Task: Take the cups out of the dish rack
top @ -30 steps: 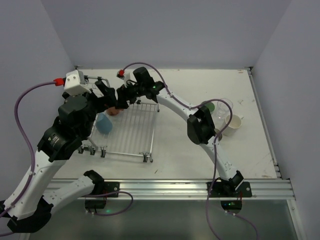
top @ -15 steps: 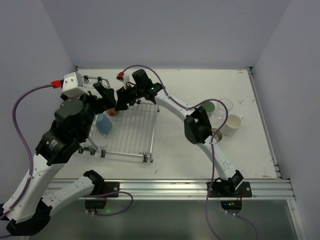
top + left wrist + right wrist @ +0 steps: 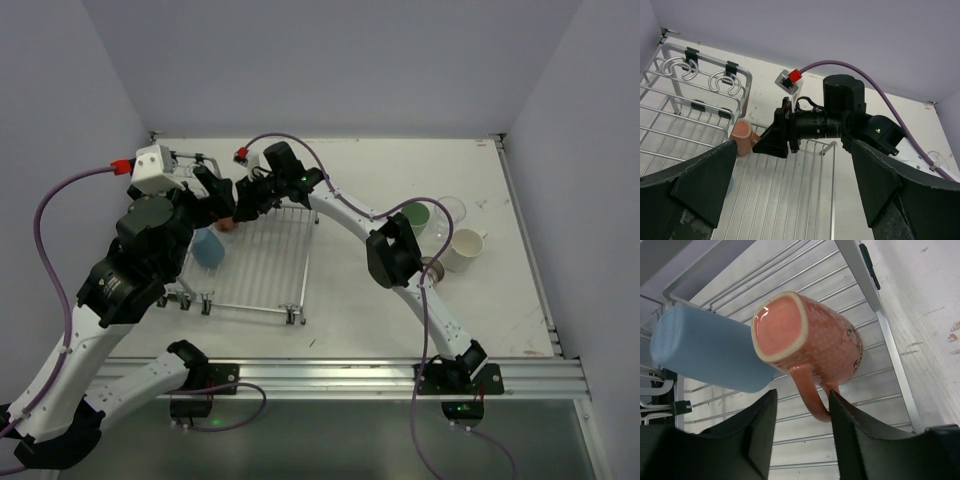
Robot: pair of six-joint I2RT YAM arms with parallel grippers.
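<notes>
A salmon-pink cup [image 3: 810, 337] with a cream rim lies on its side on the dish rack [image 3: 888, 342], beside a blue cup [image 3: 710, 357] that also lies flat. My right gripper [image 3: 802, 396] straddles the pink cup's handle [image 3: 812, 397]. Its right finger touches the handle, a gap is left on the other side, and the jaws are open. From above, the right gripper [image 3: 240, 206] is at the rack's [image 3: 262, 262] far end, over the pink cup [image 3: 228, 224]. My left gripper [image 3: 793, 150] hovers wide open over the rack wires [image 3: 805, 200], holding nothing.
On the table to the right stand a green cup [image 3: 416, 215], a clear one [image 3: 447, 211], a white one [image 3: 464, 249] and a small brownish one [image 3: 433, 270]. The rack's raised basket end [image 3: 700, 75] is at the far left. Walls close off the table's back and sides.
The right gripper's jaws have narrowed around the pink cup's handle. The left arm has stayed in place above the rack, still wide open.
</notes>
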